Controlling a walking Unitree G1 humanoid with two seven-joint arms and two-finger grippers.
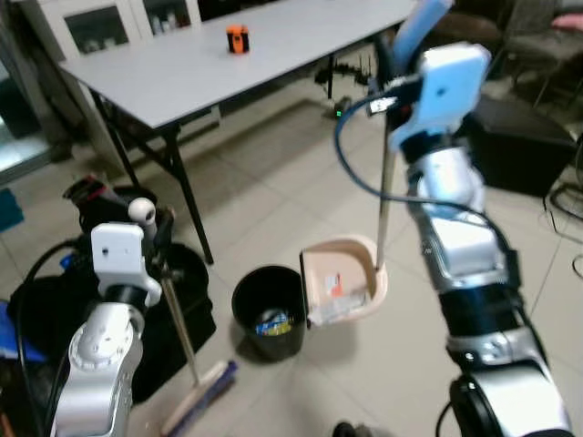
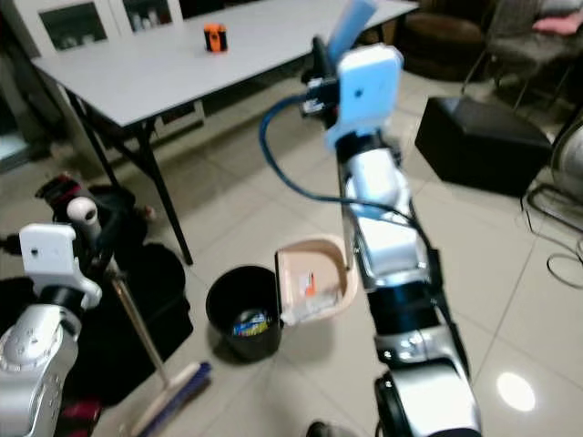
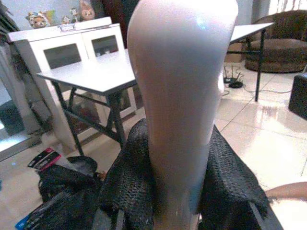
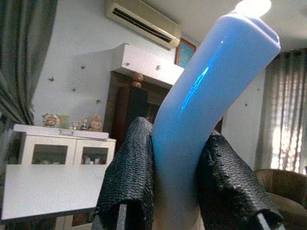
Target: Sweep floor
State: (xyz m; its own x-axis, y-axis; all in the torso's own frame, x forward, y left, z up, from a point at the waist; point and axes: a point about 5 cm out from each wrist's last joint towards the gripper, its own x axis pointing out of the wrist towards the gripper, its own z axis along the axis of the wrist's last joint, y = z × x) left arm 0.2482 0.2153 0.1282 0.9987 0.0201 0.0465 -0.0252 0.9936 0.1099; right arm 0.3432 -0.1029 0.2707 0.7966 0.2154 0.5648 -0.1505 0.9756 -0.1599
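- While the dustpan sits tipped against the rim of the black bin, I read this as the emptying step, with paper scraps showing in the pan and litter already in the bin.
- The tiled floor runs pale and glossy under a long grey tabletop on folding legs, a small orange object on it, white cabinets behind, a dark ottoman and black bags off to the sides.
- My right end effector is pinched on the dustpan's blue handle grip, both pads tight against it, and the long pole drops straight to the pan.
- My left end effector is clamped round the broom's pale handle; the broom head rests on the floor just beside the bin.
- To do this well, I'd tilt the pole gently so the pan's lip stays over the bin mouth, and keep the broom parked so bristles don't scatter anything.
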